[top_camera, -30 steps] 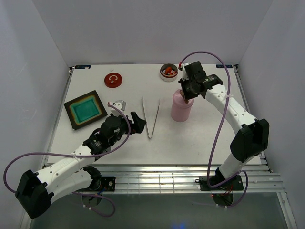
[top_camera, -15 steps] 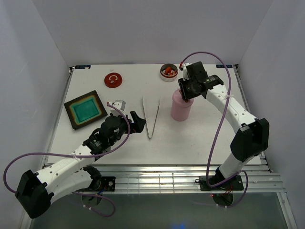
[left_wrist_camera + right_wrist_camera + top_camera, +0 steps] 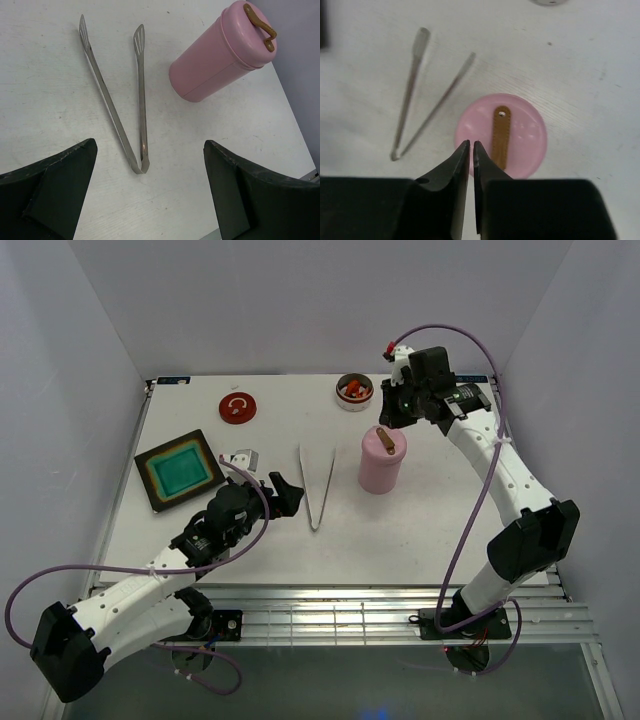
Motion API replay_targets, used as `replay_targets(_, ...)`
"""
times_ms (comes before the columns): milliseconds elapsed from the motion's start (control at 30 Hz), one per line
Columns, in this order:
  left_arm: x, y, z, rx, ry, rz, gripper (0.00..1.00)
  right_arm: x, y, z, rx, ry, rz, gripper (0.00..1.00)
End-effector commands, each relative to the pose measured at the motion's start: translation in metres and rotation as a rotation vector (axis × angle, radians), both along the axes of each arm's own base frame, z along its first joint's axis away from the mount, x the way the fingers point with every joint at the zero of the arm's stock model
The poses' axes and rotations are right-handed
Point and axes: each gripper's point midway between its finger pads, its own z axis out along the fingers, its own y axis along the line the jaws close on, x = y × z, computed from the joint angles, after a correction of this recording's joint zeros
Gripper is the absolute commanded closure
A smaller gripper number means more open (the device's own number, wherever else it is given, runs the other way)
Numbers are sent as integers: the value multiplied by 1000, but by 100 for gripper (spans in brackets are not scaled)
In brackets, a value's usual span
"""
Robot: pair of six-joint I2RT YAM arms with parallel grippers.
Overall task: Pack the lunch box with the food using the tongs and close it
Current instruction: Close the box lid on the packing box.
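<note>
Worktop (image 3: 420, 530) bears the still-lidded pink lunch box (image 3: 381, 465); right gripper (image 3: 471, 144), nearly together and empty, has lifted clear above it.

No words, brand names or numbers could be read in any of the views. A single sign was seen: a white mark (image 3: 237, 405) shaped like an open ring, set on the top face of the round red disc (image 3: 225, 413), which was found near the far edge of the worktop (image 3: 420, 530), toward its left corner. What the mark stood for could not be told.
</note>
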Motion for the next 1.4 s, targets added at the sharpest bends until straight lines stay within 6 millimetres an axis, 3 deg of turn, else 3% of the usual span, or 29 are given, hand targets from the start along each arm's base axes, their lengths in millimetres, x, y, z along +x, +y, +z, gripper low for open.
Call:
replay_targets(0,1,4,5,-7,-27,15,2,-9,44,48,291,-67,273,90)
replay_targets(67,1,5,5,-6,-30,16,2,-8,51,45,375,-26,346,92)
replay_targets(133,0,5,5,-5,-30,16,2,-19,65,53,508,5,466,92)
replay_targets(233,1,6,5,1,-31,22,2,-23,68,60,660,49,560,92)
replay_targets(400,2,7,6,2,-32,30,2,-35,73,59,771,93,682,92)
replay_targets(600,5,9,2,23,-24,43,2,-36,64,22,827,203,610,92)
replay_targets(833,6,10,2,27,-23,53,2,-23,58,-65,816,381,450,92)
replay_targets(933,6,12,4,23,-30,61,2,-22,57,-83,810,422,420,92)
replay_targets(1067,6,14,6,21,-36,73,2,-20,56,-79,791,419,396,92)
replay_targets(1200,6,15,9,13,-42,77,2,-16,56,-59,785,390,398,92)
replay_targets(1367,6,15,11,7,-46,77,2,-6,57,-14,778,327,424,92)
